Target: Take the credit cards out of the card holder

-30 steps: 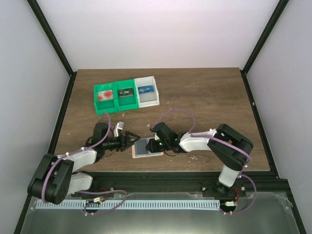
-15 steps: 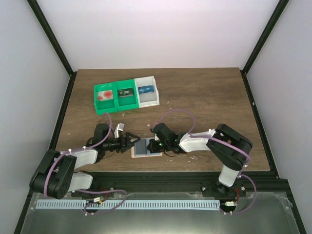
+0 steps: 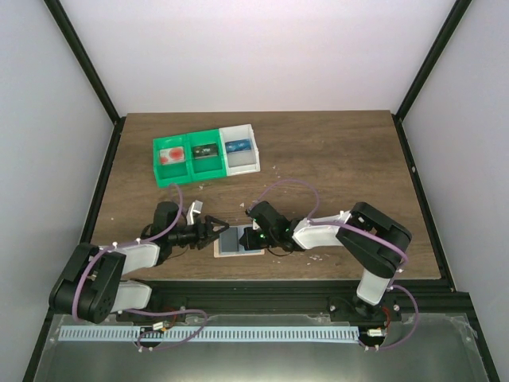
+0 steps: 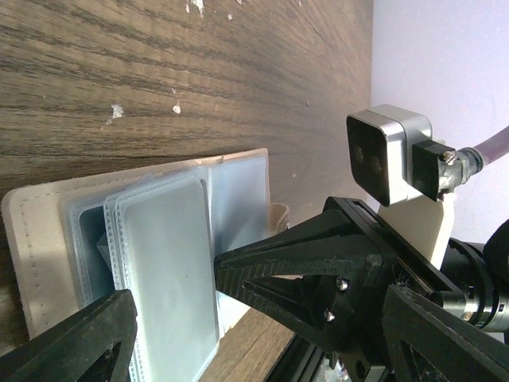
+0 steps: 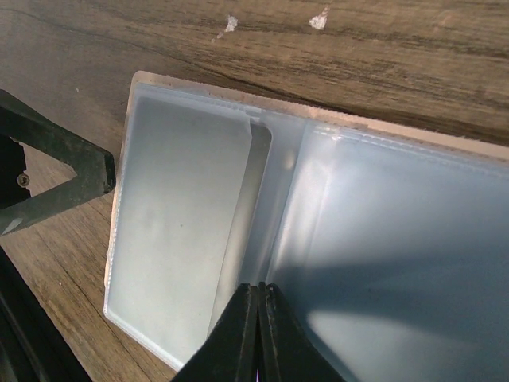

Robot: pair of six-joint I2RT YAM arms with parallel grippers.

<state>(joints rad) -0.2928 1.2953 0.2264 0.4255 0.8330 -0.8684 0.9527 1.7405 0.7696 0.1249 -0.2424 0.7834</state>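
1. White walls (image 3: 262, 56) stand around a brown wood counter (image 3: 334, 151).
2. The card holder (image 3: 235, 247) lies flat and open on the counter. It is at the near edge, between the two grippers.
3. The card holder has a tan rim with tiny stitches along it. Its corners are round.
4. On top of the tan part sit grey-blue pockets (image 5: 183, 207). They are a bit see-through and shiny. They lie one over the other, like steps.
5. The left gripper (image 3: 220, 228) is just beside the left edge of the card holder. Its jaws are spread wide and nothing is between them.
6. The right gripper (image 5: 258, 296) reaches in from the right side of the card holder. Its two tips are pressed tight together. They touch the pockets near the fold in the middle. I cannot tell if a thin flap is pinched between the tips.
7. Far behind the card holder and a bit to its left is a green tray (image 3: 176, 177). A white tray (image 3: 253, 135) touches its right side.
8. A red and white card (image 3: 170, 155) lies in the left part of the green tray. A dark card (image 3: 206, 151) lies in its right part. A blue card (image 3: 237, 147) lies in the white tray.
9. Small white specks (image 5: 228, 22) lie on the wood just past the card holder.
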